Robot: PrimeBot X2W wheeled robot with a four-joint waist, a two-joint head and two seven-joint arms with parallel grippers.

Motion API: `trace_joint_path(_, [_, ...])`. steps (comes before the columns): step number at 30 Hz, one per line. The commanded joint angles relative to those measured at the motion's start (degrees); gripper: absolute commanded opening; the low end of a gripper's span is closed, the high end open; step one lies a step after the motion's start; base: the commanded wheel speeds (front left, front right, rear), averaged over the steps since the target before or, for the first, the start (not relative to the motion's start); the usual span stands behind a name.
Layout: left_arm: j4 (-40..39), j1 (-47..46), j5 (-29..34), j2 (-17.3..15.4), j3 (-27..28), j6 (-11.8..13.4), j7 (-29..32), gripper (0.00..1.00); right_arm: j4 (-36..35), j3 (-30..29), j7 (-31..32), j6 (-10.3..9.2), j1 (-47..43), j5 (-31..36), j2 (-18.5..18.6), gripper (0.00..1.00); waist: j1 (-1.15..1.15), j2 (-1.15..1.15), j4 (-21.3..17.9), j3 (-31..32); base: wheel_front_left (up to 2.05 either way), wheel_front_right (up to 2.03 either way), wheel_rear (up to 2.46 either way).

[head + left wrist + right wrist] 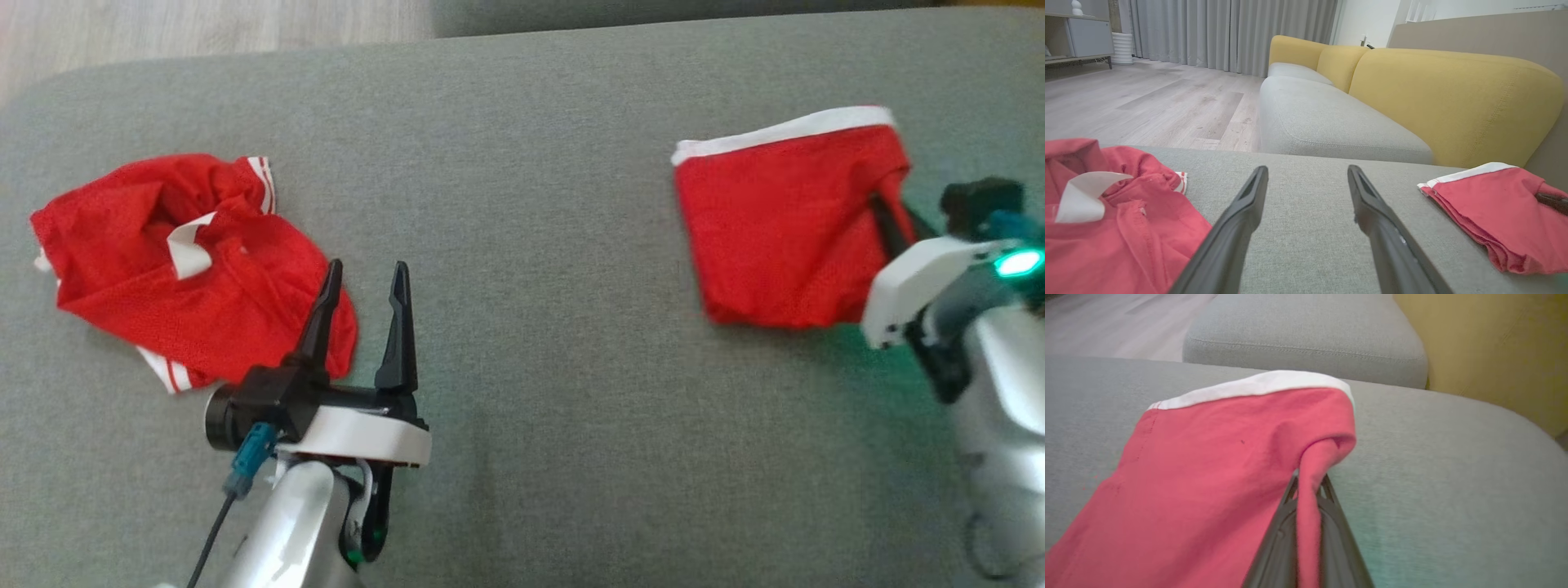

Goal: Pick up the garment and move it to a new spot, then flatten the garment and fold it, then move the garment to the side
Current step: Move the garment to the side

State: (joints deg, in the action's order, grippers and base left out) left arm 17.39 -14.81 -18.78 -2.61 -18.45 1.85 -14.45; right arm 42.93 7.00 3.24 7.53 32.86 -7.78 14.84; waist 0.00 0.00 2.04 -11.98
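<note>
Red mesh cloth lies heaped at my far left: a crumpled red jersey (pixel 196 269), white stripes at its hems and a white patch folded up in the middle. It sits loose on the grey upholstered seat (pixel 531 163), which I take to mean it is waiting its turn and is no part of the step in hand.

Just right of it hangs my left gripper (pixel 366 273), fingers spread apart and holding nothing. The left finger overlaps the jersey's edge in the head view, though I cannot tell whether it touches. It is parked low and out of the way, so the middle of the seat is free.

Well to the right lies the folded red garment (pixel 784 237), a tidy stack with its white band (pixel 784 131) along the far edge. That neatness tells me the folding is done and only the shift sideways is left. My right gripper (pixel 1309 482) is closed on a pinch of its right-hand edge, the cloth pulled up into a small ridge between the fingers. The rest of the garment lies flat on the seat. Gripping that edge lets me drag the stack toward the right end, near the yellow backrest (pixel 1486 347), without opening the folds.
</note>
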Motion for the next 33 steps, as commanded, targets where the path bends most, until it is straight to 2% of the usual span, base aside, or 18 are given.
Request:
trace_joint_path(1, [-2.0, -0.4, -0.3, -0.3, 2.1, 0.3, -0.5, 1.0, -2.5, 1.6, 0.5, -0.04, 1.3, -0.6, 2.1, 0.0, 0.0, 0.0, -0.3, 0.0, 0.0, 0.0, 0.0])
trace_joint_path(7, [-2.9, -0.9, -0.2, -0.3, 2.3, 0.2, -0.5, 1.0, -5.7, 5.0, 4.7, -0.04, -1.4, -2.3, 14.6, 0.0, 0.0, 0.0, -0.6, -1.6, 0.0, 0.0, 0.0])
trace_joint_path(11, [-3.4, -2.0, 0.0, -0.3, 2.2, 0.0, -0.5, 1.0, -4.4, 4.7, 5.7, -0.04, -2.8, -2.4, 23.3, 0.0, 0.0, 0.0, 0.1, -3.5, 0.0, 0.0, 0.0])
trace_joint_path(12, [-3.6, -2.5, 0.0, -0.3, 2.2, 0.0, -0.5, 1.0, -2.9, 4.0, 5.6, -0.04, -3.0, -2.3, 26.7, 0.0, 0.0, 0.0, 0.6, -4.4, 0.0, 0.0, 0.0])
trace_joint_path(15, [-3.7, -3.0, 0.2, -0.3, 2.2, -0.1, -0.5, 1.0, -0.6, 2.7, 4.9, -0.04, -2.7, -1.3, 30.6, 0.0, 0.0, 0.0, 1.1, -5.7, 0.0, 0.0, 0.0])
trace_joint_path(21, [-3.9, -3.8, 0.5, -0.3, 2.5, -0.3, -0.5, 1.0, 3.0, -0.6, 2.9, -0.04, -1.4, 0.1, 32.3, 0.0, 0.0, 0.0, 1.9, -7.8, 0.0, 0.0, 0.0])
trace_joint_path(32, [-3.5, -4.3, 1.1, -0.3, 3.1, -0.5, -0.5, 1.0, 5.2, -4.4, 1.4, -0.04, 0.5, 4.0, 29.8, 0.0, 0.0, 0.0, 1.8, -8.5, 0.0, 0.0, 0.0])
trace_joint_path(33, [-3.4, -4.3, 1.1, -0.3, 3.1, -0.5, -0.5, 1.0, 5.1, -4.7, 1.4, -0.04, 0.6, 4.5, 29.3, 0.27, 0.0, 0.0, 1.6, -8.2, 0.0, 0.0, 0.0])
